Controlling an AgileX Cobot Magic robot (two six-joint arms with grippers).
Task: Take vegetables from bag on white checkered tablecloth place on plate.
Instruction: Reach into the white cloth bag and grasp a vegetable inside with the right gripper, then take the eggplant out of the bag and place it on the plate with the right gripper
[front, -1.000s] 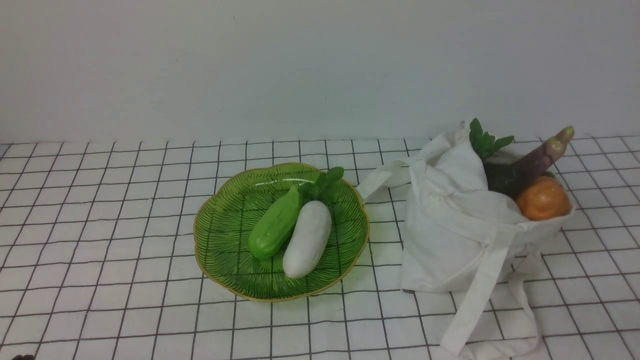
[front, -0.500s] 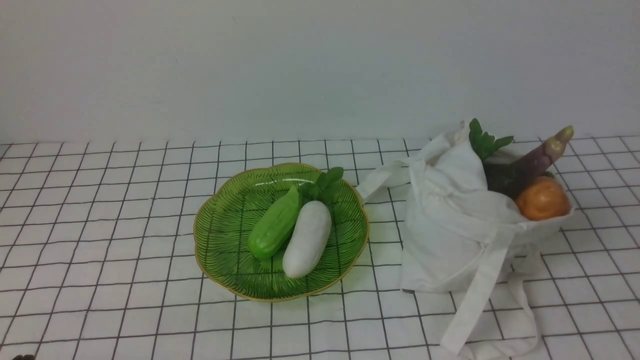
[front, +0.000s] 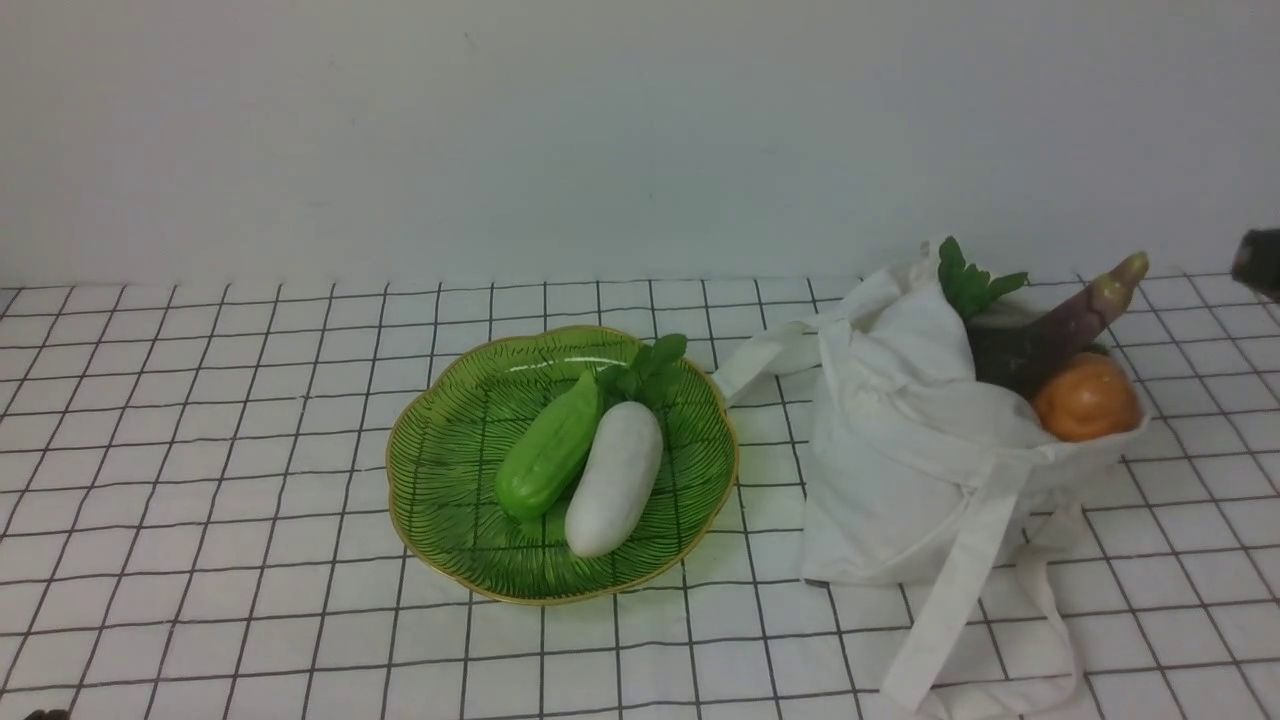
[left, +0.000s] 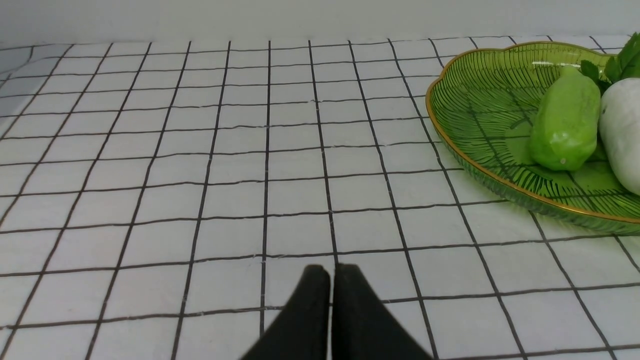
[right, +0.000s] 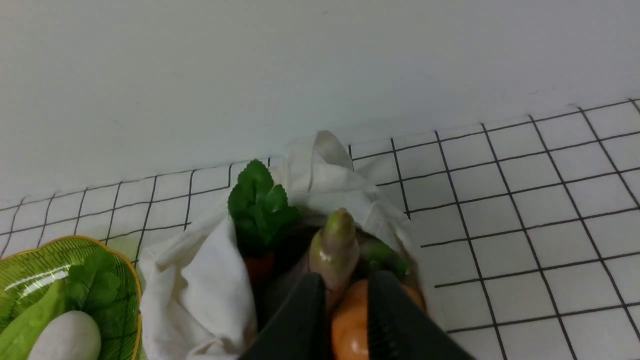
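The green plate (front: 440, 500) sits on the white checkered tablecloth (front: 200, 520), left of the white bag (front: 900, 480). On the plate lie a green vegetable (front: 550, 445) and, just to its right, a white vegetable (front: 615, 480) with leafy greens at its upper end, both slanting the same way. The bag slumps on the cloth with its mouth facing right and away, one strap (front: 955, 590) hanging down its near side onto the cloth and another strap (front: 760, 360) reaching toward the plate's rim. From the mouth stick out a leafy green top (front: 970, 285), a dark purple eggplant (front: 1060, 325) with its pale stem end pointing up and to the right, and an orange vegetable (front: 1087, 398) beside it. The right gripper (right: 345, 280) is near the bag, its tip showing at the right edge of the front view; its fingers stand a narrow gap apart, with the eggplant's stem and the orange vegetable seen beyond them. The left gripper (left: 332, 270) is over the cloth, well apart from the bag, its fingers together with nothing between them.
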